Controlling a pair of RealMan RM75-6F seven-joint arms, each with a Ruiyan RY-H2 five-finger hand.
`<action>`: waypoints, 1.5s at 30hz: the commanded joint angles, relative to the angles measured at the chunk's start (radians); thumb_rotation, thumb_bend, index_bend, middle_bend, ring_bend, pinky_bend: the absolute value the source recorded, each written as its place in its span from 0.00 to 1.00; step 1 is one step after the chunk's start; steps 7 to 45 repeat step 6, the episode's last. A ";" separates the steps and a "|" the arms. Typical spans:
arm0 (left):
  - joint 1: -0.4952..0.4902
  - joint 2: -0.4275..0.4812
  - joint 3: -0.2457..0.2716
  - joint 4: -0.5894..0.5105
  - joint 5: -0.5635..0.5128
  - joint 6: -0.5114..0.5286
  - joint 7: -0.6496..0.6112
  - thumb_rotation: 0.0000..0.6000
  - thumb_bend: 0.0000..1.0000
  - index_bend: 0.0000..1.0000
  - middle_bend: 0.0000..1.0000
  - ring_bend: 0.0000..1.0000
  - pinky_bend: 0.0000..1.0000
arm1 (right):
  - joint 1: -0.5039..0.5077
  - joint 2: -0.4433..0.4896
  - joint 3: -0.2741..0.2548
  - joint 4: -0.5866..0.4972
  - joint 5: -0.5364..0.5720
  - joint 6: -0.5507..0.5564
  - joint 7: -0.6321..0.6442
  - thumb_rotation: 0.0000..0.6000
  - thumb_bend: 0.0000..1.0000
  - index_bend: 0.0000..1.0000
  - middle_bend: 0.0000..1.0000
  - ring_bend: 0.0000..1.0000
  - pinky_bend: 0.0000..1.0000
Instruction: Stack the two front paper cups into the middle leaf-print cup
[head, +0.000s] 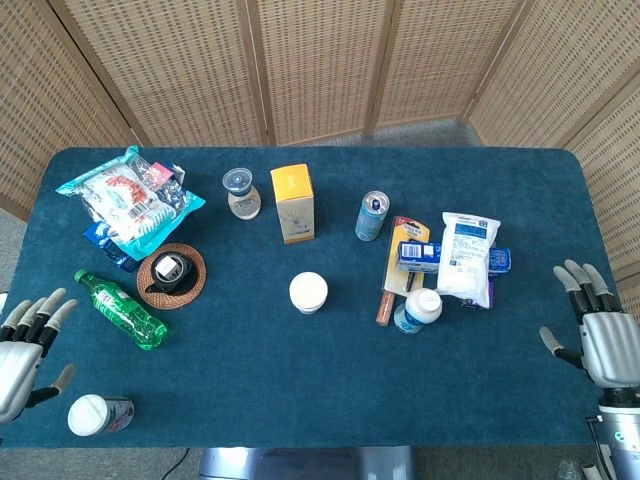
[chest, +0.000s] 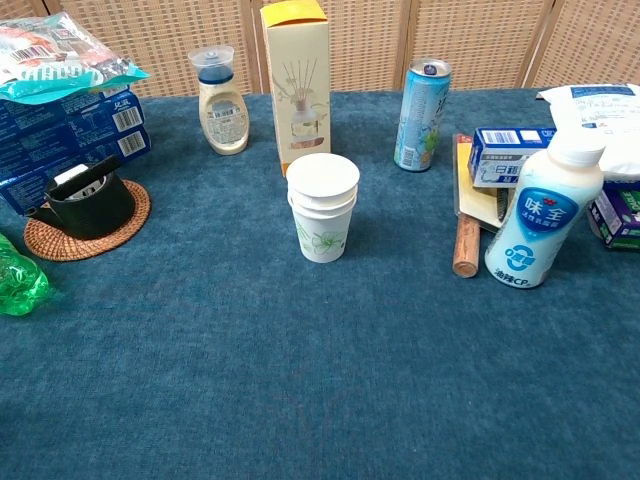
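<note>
The paper cups (chest: 322, 215) stand nested in one stack near the middle of the bench (head: 330, 390), the leaf-print cup (chest: 324, 240) at the bottom with the rims of the others showing above it. The stack sits upright, apart from everything around it.

Just beyond the stack stands a yellow box (chest: 296, 80), with a small cream bottle (chest: 222, 103) to its left and a blue drink can (chest: 421, 101) to its right. Further right lie a wooden-handled tool (chest: 465, 235), a small blue carton (chest: 508, 155) and a white bag (head: 468, 257), and a white yogurt bottle (chest: 540, 215) stands upright just beside the tool's near end. On the left, a black cup (chest: 89, 200) sits on a woven coaster (chest: 60, 237); beyond it snack bags (head: 125, 200) are piled at the far left. A green bottle (head: 122, 309) lies on its side near the coaster, and a tub with a white lid stands at the near left edge.

The left hand (head: 20, 350) is at the near left edge of the bench, fingers (head: 45, 312) spread apart and holding nothing. The right hand (head: 602, 335) is at the near right edge, well apart from the cups, its fingers likewise released and spread. Neither hand shows in the chest view.
</note>
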 joint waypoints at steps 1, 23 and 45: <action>-0.001 -0.003 0.001 0.000 0.001 -0.003 0.006 1.00 0.40 0.00 0.00 0.00 0.00 | -0.005 0.000 0.006 0.002 -0.001 -0.009 0.008 1.00 0.30 0.09 0.00 0.00 0.28; 0.000 -0.008 -0.002 0.003 -0.004 -0.002 0.015 1.00 0.40 0.00 0.00 0.00 0.00 | -0.007 -0.006 0.010 0.024 -0.001 -0.039 0.013 1.00 0.30 0.09 0.00 0.00 0.28; 0.000 -0.008 -0.002 0.003 -0.004 -0.002 0.015 1.00 0.40 0.00 0.00 0.00 0.00 | -0.007 -0.006 0.010 0.024 -0.001 -0.039 0.013 1.00 0.30 0.09 0.00 0.00 0.28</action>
